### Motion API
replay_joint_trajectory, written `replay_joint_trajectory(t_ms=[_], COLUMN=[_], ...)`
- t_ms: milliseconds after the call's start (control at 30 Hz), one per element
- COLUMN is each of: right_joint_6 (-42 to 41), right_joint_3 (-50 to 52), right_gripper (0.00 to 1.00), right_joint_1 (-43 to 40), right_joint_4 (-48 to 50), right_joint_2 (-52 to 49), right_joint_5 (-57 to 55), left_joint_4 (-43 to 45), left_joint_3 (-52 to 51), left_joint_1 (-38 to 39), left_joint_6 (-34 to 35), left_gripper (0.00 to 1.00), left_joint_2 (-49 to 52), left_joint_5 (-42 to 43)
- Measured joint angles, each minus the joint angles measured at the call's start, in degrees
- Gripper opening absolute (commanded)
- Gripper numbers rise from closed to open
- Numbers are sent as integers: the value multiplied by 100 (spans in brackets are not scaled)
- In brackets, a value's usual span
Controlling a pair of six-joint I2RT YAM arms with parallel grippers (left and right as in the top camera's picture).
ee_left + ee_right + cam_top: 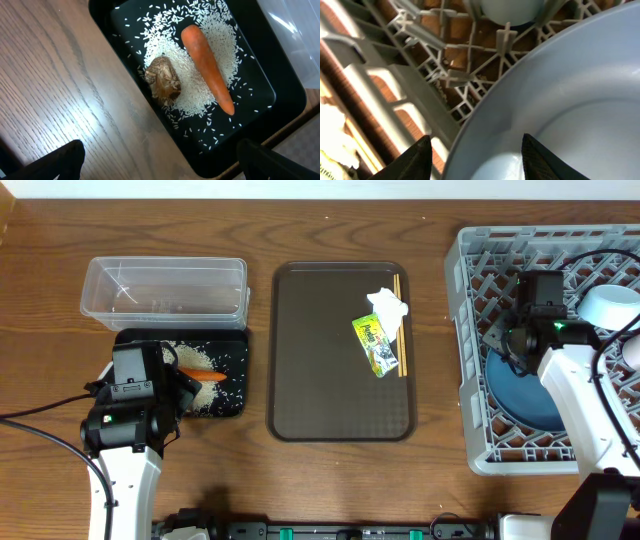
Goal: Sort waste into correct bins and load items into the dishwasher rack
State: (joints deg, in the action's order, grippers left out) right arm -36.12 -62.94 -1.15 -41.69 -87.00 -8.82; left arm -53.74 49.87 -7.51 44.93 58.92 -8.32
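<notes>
The black tray (243, 370) holds loose rice (175, 30), an orange carrot (207, 65) and a brown food lump (164, 80). My left gripper (162, 157) hovers open over the tray's near corner, holding nothing. The clear tub (165, 290) stands just behind the tray. The dark-blue plate (520, 395) lies in the grey rack (470, 380). My right gripper (476, 145) stands open astride the plate's rim (485, 110), one finger outside it and one over its inside. A white bowl (610, 305) sits at the rack's far right.
The brown serving tray (320, 380) in the middle carries crumpled tissue (388, 304), a green-yellow wrapper (375, 343) and wooden chopsticks (400, 330). A pale round vessel (512, 10) sits in the rack beyond the plate. Rack pegs (505, 37) stand close around the right gripper.
</notes>
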Motion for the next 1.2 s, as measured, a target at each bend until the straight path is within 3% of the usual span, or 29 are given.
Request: replay_joint_trajectory(t_ms=[400,467,600,967,1200], right_joint_6=[-138,-162,-173,-83,374], right_joint_3=[0,0,-79,-186,-181], right_gripper=[41,33,2,1,1], right_joint_1=[0,0,24,22,20], right_joint_4=[-140,-142,-149,-79,289], right_joint_2=[-140,-219,-269,-258,138], right_joint_5=[-175,-181,-389,-785,70], left_joint_4=[0,0,0,0,2], left_joint_3=[0,0,0,0,0], left_joint_1=[0,0,0,0,0], left_joint_6=[0,0,0,0,0], left_gripper=[98,98,98,98,98], left_joint_2=[0,0,0,0,0], left_joint_5=[2,0,0,0,0])
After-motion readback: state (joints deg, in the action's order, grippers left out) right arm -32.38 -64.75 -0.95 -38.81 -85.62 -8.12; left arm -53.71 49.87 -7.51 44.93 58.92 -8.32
